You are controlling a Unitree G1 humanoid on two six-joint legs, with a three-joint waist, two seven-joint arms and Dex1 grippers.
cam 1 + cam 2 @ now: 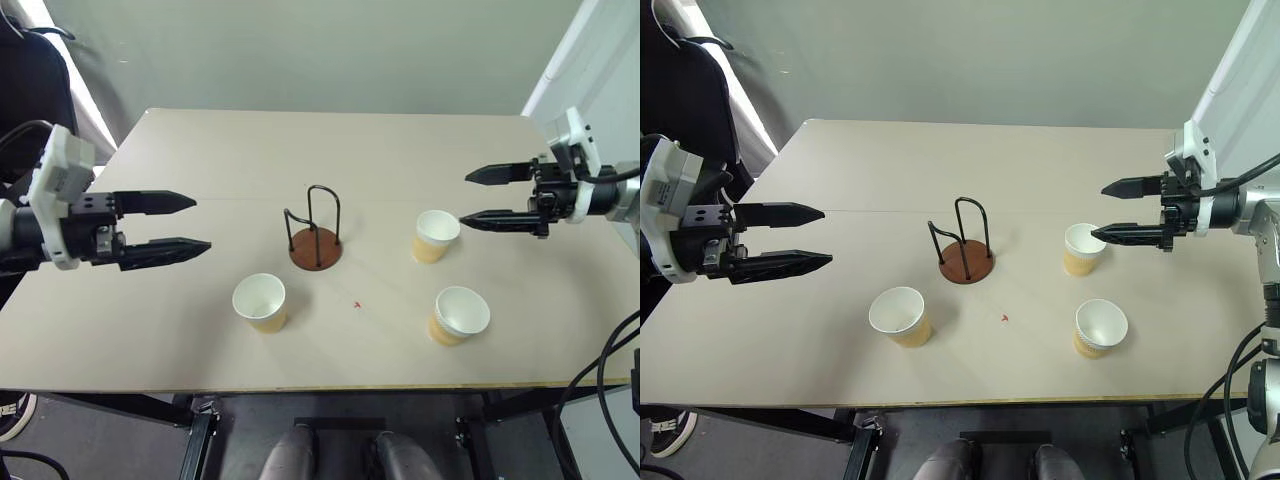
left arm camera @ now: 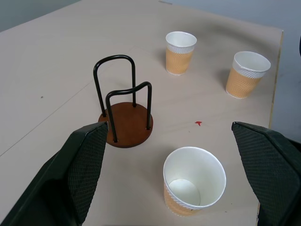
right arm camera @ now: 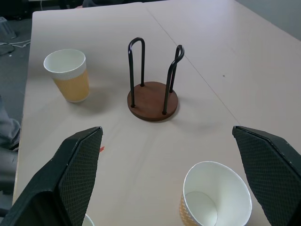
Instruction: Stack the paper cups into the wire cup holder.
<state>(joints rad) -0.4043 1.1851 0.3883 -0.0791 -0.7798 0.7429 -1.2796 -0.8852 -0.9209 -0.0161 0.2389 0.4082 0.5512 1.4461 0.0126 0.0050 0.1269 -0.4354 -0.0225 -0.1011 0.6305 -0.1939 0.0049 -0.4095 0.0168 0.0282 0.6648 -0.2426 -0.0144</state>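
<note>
Fingers [image 1: 165,227] [image 1: 485,195], black and tapered, spread empty above ribbed paper cups [image 1: 260,302] and wire cup holder [image 1: 316,235].

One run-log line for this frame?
left gripper open, empty | right gripper open, empty | three paper cups upright on table | wire cup holder empty

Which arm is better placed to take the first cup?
Probably the right. The right gripper is open with its fingertips well above the table, short of the nearest cup. The left gripper is also open, but it is farther from the nearest cup.
</note>
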